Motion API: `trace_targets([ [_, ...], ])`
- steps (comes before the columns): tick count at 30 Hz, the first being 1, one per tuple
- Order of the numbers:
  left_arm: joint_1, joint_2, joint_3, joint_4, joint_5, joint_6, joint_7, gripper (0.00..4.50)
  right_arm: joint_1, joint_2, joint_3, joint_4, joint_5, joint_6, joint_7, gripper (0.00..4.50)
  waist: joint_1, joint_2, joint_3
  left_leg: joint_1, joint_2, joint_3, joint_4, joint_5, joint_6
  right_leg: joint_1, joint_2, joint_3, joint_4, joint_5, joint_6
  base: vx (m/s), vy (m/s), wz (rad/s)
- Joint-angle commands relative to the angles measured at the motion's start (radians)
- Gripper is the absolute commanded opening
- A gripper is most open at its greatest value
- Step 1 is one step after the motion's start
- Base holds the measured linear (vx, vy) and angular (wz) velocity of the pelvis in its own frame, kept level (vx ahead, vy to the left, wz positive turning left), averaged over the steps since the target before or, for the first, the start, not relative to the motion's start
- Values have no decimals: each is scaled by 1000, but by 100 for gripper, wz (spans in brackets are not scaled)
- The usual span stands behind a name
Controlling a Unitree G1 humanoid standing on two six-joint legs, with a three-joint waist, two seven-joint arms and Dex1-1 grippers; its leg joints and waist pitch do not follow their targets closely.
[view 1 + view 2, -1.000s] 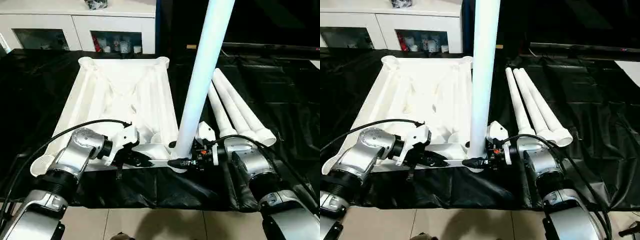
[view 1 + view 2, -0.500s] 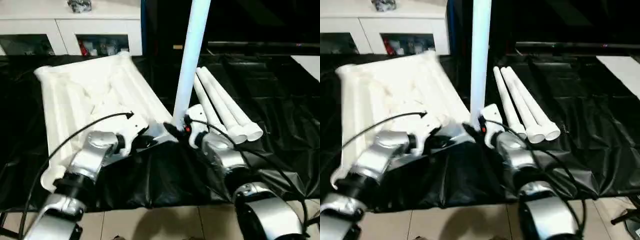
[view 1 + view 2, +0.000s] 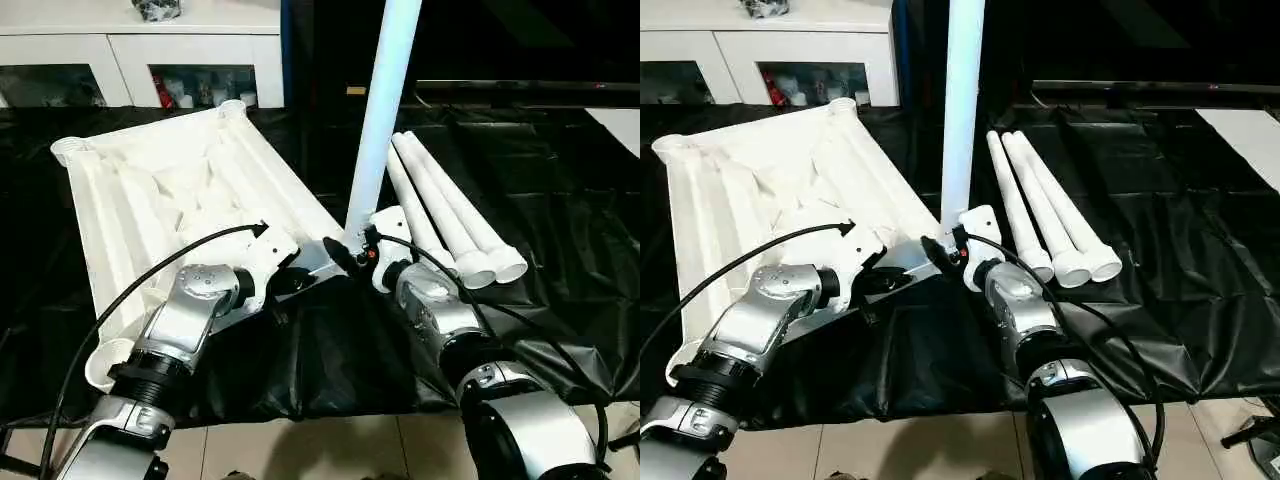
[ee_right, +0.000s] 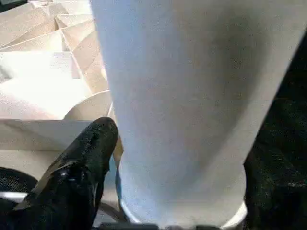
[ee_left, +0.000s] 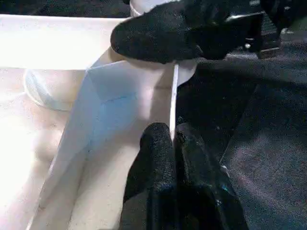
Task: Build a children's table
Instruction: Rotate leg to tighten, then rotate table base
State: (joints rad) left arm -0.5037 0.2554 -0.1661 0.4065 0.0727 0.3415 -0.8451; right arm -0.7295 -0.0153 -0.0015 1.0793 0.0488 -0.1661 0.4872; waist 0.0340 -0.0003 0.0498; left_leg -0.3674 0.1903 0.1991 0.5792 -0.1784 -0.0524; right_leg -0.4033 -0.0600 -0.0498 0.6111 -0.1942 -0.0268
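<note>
One leg (image 3: 383,100) is stood upright in the tabletop (image 3: 150,190) near-right socket; three legs (image 3: 455,225) are left lying right. Rim is pinched by left gripper (image 5: 172,139); right gripper (image 4: 168,158) fingers spread around the leg.

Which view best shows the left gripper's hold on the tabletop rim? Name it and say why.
Left wrist view: the left gripper is shut on the thin rim of the tabletop, seen close up. In the left eye and right eye views it is small, at the near edge beside the upright leg.
</note>
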Motion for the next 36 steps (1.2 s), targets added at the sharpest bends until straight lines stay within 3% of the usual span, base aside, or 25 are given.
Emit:
trace_targets([
  [1, 6, -8, 9, -32, -31, 3, 24, 0, 28, -14, 14, 22, -2, 9, 47, 392, 4, 7, -62, 9, 43, -22, -59, -184, 49, 50, -80, 47, -70, -120, -238, 0, 0, 0],
  [8, -16, 1, 7, -15, -18, 25, 39, 0, 101, -126, 18, -137, 31, 17, 248, 392, 10, -2, -64, 4, 42, -20, -53, -151, 87, 59, -79, 45, -66, -70, -248, 0, 0, 0],
  [14, -29, -3, 13, 1, -9, 47, 67, 0, 195, -247, 26, -338, 74, 78, 399, 392, 12, -10, -62, 1, 39, -21, -49, -147, 105, 60, -78, 42, -71, -106, -235, 0, 0, 0],
  [18, -26, -7, 13, -16, -13, 51, 75, 0, 241, -278, 25, -442, 109, 137, 459, 392, 12, -6, -62, 2, 39, -22, -49, -149, 110, 57, -76, 41, -76, -136, -224, 0, 0, 0],
  [20, -27, -19, 25, -33, -25, 40, 86, 0, 269, -284, 36, -501, 114, 170, 467, 392, 13, 0, -62, 4, 42, -23, -49, -153, 106, 55, -76, 40, -76, -134, -228, 0, 0, 0],
  [21, -27, -19, 25, -33, -27, 40, 86, 44, 269, -284, 36, -502, 114, 171, 466, 398, 12, -3, -63, 4, 42, -23, -49, -150, 105, 56, -75, 40, -76, -127, -229, 0, 0, 0],
  [22, -29, -22, 32, -44, -44, 46, 72, 55, 277, -281, 40, -523, 111, 185, 459, 398, 12, -4, -64, 3, 42, -24, -49, -146, 103, 56, -75, 39, -74, -117, -233, 0, 0, 0],
  [25, -44, -14, 45, -68, -53, 27, 90, 58, 291, -260, 59, -576, 94, 237, 414, 398, 16, 3, -64, 5, 43, -25, -49, -143, 95, 54, -77, 39, -72, -95, -246, 0, 0, 0],
  [27, -53, -10, 59, -74, -59, 30, 100, 68, 295, -253, 70, -591, 82, 255, 393, 398, 17, -2, -62, 5, 42, -24, -50, -160, 90, 55, -75, 39, -75, -112, -238, 0, 0, 0],
  [31, -62, 37, 54, -72, -33, 30, 91, 68, 295, -226, 78, -603, 67, 264, 354, 398, 23, 1, -59, 9, 43, -27, -55, -182, 60, 50, -77, 39, -78, -173, -215, 0, 0, 0],
  [32, -59, 48, 65, -75, -33, 41, 98, 68, 301, -225, 82, -616, 69, 274, 356, 398, 23, 8, -60, 10, 43, -27, -55, -184, 54, 50, -76, 40, -77, -167, -210, 0, 0, 0],
  [36, -59, 68, 94, -79, -42, 66, 109, 68, 310, -226, 90, -635, 70, 288, 358, 398, 28, 7, -62, 8, 42, -26, -53, -160, 51, 53, -76, 41, -70, -95, -221, 0, 0, 0],
])
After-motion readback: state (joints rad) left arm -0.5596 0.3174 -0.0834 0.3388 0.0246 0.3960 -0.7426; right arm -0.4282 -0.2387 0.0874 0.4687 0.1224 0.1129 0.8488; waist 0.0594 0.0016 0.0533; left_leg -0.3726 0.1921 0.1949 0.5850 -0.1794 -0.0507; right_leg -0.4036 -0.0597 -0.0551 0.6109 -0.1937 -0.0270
